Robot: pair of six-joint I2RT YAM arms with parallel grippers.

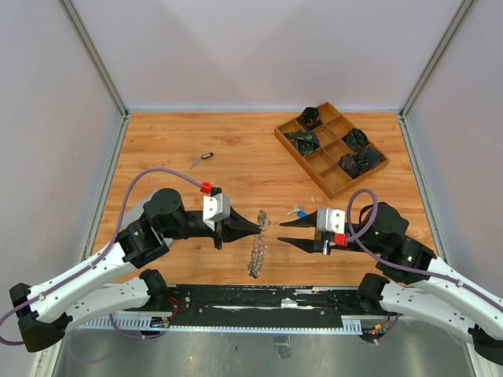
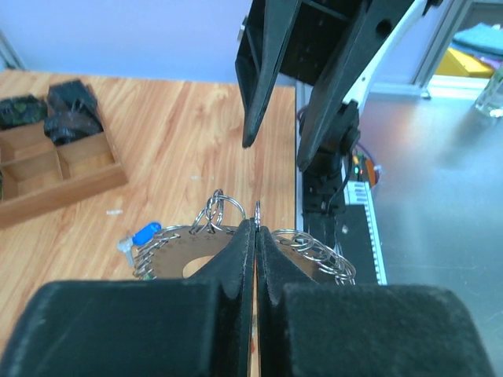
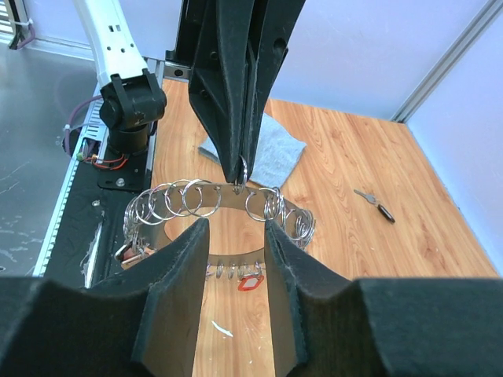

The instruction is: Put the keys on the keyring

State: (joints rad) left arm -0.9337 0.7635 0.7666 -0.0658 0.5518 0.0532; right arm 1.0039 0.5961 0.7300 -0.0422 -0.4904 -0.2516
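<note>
Left wrist view: the left gripper (image 2: 256,228) is pressed shut, pinching a small split ring at the top of the keyring (image 2: 314,250). The keyring hangs in the air from the left gripper, a band strung with many small rings. A red tag (image 3: 250,281) hangs at its lower end.

Facing it, the right gripper (image 3: 236,224) has its fingers apart with nothing between them. It is level with the top of the keyring and just short of it, tip to tip with the left gripper.

A blue key (image 2: 145,233) lies on the table below the keyring, off to the right gripper's side. A black key (image 1: 203,157) lies well apart, toward the far left. In the right wrist view a grey cloth (image 3: 271,157) lies beyond the keyring, under the left arm. The tray (image 1: 302,162) sits at the far right, dark items in several compartments.
</note>
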